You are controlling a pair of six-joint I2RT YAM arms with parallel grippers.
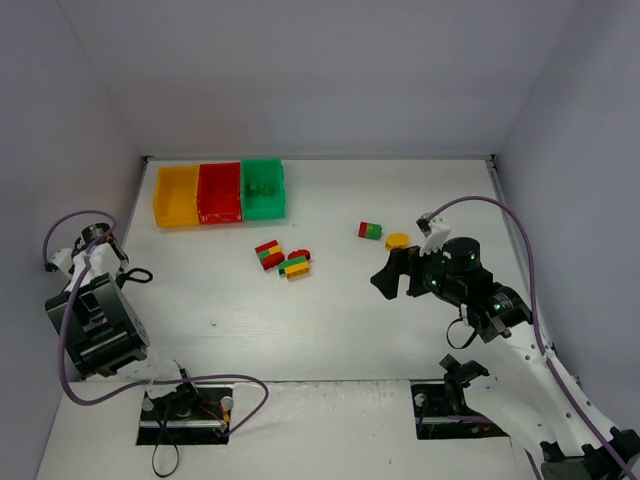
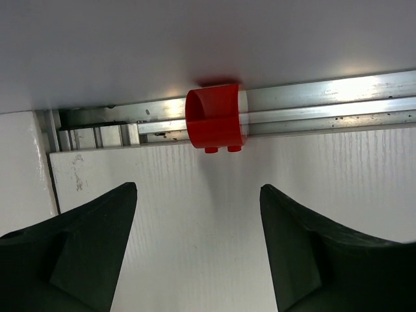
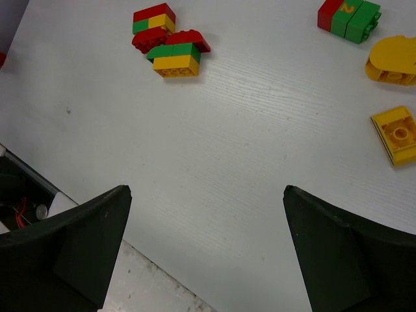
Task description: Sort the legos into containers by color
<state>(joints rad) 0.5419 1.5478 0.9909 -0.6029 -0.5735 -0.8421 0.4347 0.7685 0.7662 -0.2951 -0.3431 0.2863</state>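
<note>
The three joined containers stand at the back left: yellow (image 1: 175,195), red (image 1: 220,192) and green (image 1: 263,190), the green one with a green lego inside. Two multicolour lego clumps (image 1: 268,255) (image 1: 295,265) lie mid-table and also show in the right wrist view (image 3: 154,23) (image 3: 174,58). A red-green brick (image 1: 370,231) (image 3: 348,16), a round yellow piece (image 1: 398,241) (image 3: 393,60) and a flat yellow brick (image 3: 396,133) lie further right. My right gripper (image 1: 385,277) (image 3: 207,188) is open and empty, above bare table right of the clumps. My left gripper (image 2: 198,188) is open and empty, facing a red curved lego (image 2: 214,119).
The left arm (image 1: 95,320) is folded at the table's left edge. The red curved lego leans on an aluminium rail (image 2: 325,104) along the wall. White walls close in the table on three sides. Cables loop round both arms.
</note>
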